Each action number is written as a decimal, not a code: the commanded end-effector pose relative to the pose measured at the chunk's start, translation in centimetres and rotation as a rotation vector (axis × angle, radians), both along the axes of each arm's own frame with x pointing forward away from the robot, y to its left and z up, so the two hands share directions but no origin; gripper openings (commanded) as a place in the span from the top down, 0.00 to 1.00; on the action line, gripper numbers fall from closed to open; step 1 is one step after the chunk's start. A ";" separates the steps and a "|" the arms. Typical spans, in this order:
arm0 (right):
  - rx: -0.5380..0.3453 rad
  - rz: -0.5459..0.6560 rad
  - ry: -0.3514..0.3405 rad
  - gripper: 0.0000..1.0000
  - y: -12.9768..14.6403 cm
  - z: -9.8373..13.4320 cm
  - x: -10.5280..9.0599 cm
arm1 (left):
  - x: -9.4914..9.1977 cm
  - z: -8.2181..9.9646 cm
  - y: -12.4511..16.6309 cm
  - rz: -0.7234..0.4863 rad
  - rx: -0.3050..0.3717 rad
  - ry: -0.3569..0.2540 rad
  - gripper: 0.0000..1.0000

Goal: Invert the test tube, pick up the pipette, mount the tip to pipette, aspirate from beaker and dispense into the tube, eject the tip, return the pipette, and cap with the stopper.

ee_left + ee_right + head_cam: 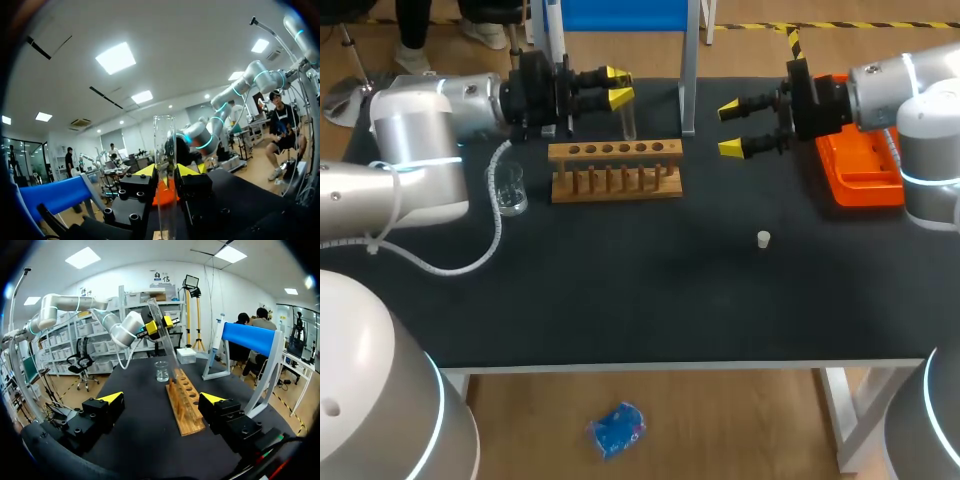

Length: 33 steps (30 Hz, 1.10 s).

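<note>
Upper middle, head view: left gripper [617, 85] pinching clear test tube [628, 118] from both sides. Tilted, lower end just above back edge of wooden rack [615, 168]. Upper right: right gripper [730, 127] spread wide, nothing between fingers, near orange tray [860, 180]. Left of rack: glass beaker [510, 190]. Right of centre on black table [640, 310]: small white stopper [764, 239], well apart from rack.

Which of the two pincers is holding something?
The left pincer: it is clamped on the clear glass test tube. The right pincer is open and empty.
</note>
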State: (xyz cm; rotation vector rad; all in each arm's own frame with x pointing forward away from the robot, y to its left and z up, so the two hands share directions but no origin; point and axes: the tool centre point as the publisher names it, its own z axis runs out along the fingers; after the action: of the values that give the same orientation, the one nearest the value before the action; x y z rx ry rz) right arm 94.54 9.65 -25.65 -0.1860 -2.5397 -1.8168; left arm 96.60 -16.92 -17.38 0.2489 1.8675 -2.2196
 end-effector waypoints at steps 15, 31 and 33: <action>0.000 -0.001 0.000 0.00 0.0 0.0 0.0 | 2.8 0.4 -0.3 -0.051 0.146 0.277 1.00; 0.000 -0.001 0.000 0.00 0.0 0.0 0.0 | 5.0 -1.4 -0.2 -0.021 0.099 0.279 1.00; 0.000 -0.001 0.000 0.00 0.0 0.0 0.0 | 5.3 -1.4 -0.2 -0.018 0.097 0.277 1.00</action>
State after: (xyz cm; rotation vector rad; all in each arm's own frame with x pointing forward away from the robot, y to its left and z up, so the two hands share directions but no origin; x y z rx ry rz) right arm 94.54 9.65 -25.65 -0.1861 -2.5397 -1.8168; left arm 101.28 -16.99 -18.60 -0.0428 2.1195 -2.2672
